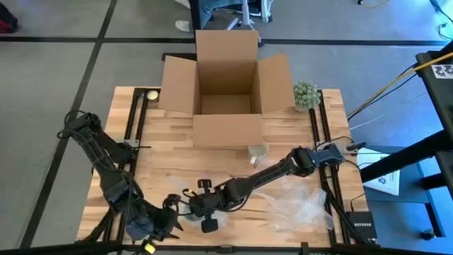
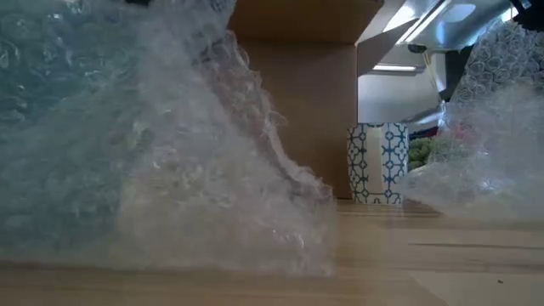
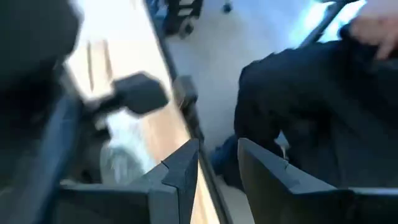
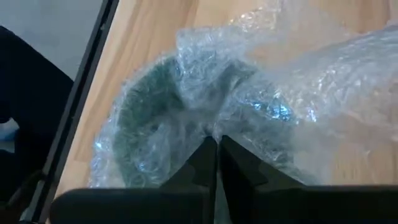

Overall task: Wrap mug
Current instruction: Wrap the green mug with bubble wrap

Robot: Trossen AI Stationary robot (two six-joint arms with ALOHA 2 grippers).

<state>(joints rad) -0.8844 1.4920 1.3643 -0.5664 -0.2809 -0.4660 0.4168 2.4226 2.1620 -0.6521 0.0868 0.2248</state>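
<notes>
A bowl (image 4: 155,124) lay near the front edge of the desk (image 1: 177,163), already bundled in bubble wrap (image 4: 298,81), its dark green wall showing through the film in the right wrist view. It was judged a stiff, fairly heavy and breakable thing inside a soft, light, slippery skin, so the safer hold looked to be on a gathered fold of the wrap close to the bowl's body, not on the loose sheet, which would likely slide or stretch. The right gripper (image 4: 217,146) sat at the bundle with its jaws closed to a thin slit on a pinch of that film. The left gripper (image 3: 217,165) hung at the front left corner of the desk, aimed off over the floor, its jaws narrowly parted and holding nothing. The wrap was clear, crinkled and dimpled, heaping up in cloudy folds across the low view and trailing rightwards along the planks in the high view. The desk was pale striped wood with dark rails. Behind stood an open cardboard box (image 1: 226,85) with flaps spread, a blue-and-white patterned mug (image 2: 376,161) near it, and a knobbly green ball (image 1: 306,94) beside the right flap.
</notes>
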